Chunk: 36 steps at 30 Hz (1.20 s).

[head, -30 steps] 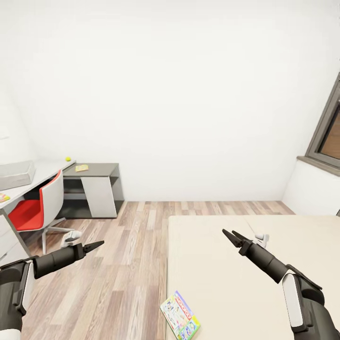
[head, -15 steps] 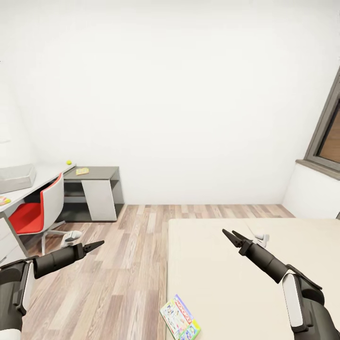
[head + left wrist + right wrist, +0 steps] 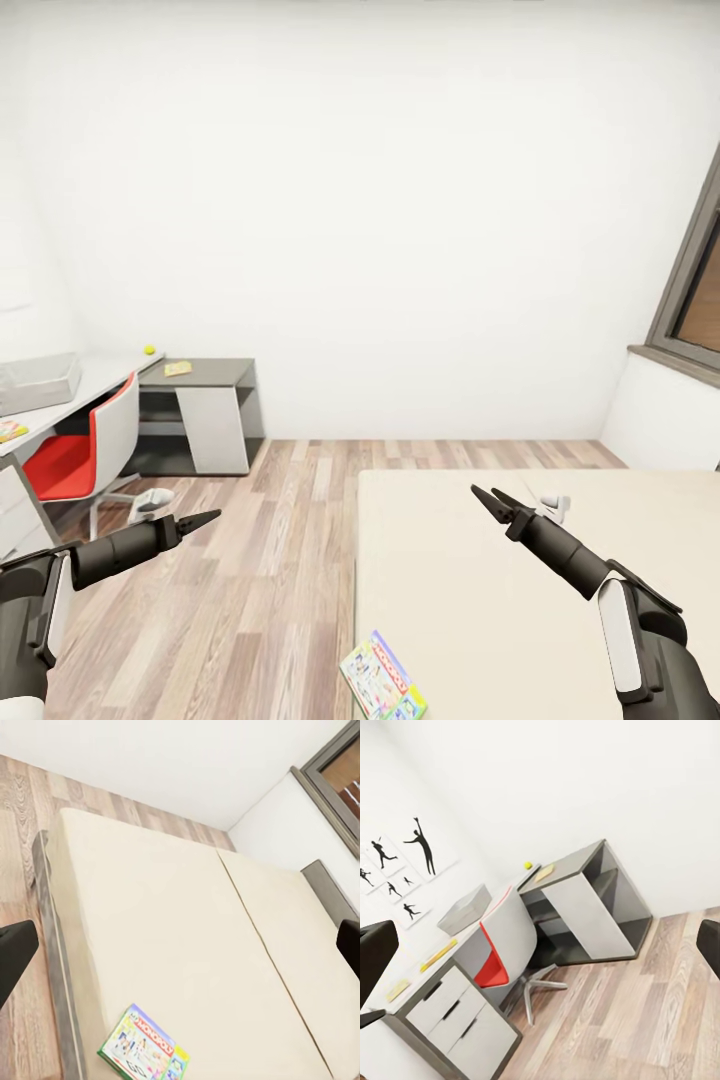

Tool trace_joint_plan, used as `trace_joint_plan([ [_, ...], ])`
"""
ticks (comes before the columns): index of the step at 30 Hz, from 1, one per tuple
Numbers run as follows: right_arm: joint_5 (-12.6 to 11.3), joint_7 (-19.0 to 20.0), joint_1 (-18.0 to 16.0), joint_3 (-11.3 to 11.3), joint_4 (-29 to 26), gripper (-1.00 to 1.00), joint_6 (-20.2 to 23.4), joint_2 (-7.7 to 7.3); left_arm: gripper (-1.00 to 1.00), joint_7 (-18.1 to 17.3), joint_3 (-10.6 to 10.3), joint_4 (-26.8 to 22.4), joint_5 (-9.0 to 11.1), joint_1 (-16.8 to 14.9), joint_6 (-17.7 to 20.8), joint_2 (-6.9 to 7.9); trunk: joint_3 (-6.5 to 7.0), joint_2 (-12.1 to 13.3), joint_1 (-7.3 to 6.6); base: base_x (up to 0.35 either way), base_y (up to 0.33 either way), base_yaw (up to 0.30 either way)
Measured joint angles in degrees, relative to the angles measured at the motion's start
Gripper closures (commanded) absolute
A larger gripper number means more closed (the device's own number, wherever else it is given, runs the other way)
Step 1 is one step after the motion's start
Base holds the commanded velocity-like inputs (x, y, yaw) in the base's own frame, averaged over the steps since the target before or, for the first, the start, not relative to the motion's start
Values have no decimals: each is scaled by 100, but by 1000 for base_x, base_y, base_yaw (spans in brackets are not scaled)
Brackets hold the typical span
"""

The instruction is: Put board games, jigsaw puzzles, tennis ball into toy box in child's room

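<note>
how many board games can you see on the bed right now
1: a colourful board game lies flat near the bed's left edge, close to the robot. The task mentions a second on the bed; it may be out of frame.

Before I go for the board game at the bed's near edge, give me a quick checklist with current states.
1. Left pincer free: ok, open with nothing between the fingers.
2. Right pincer free: ok, open and empty.
3. Board game located: ok, flat on the bed near its corner.
4. Game within reach: cannot tell; it sits at the head view's bottom edge.
5. Second game on bed: cannot tell; only one is in view.
6. Toy box on table: ok, lid state cannot tell.
</note>
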Motion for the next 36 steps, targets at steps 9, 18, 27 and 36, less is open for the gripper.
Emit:
trace_joint_plan([
  [9,-8,5,0,-11,-5,-100,0,-6,-100,1,0,1,0,0,0,-2,29,1,0,0,0,34],
  [18,-6,3,0,-12,-4,-100,0,-1,-100,0,0,1,0,0,0,0,32,1,0,0,0,3],
  [27,0,0,0,-2,-3,-100,0,0,-100,-1,0,1,0,0,0,-7,32,1,0,0,0,0],
  [36,0,-1,0,-8,2,-100,0,2,-100,-1,0,1,0,0,0,-9,32,1,0,0,0,0],
])
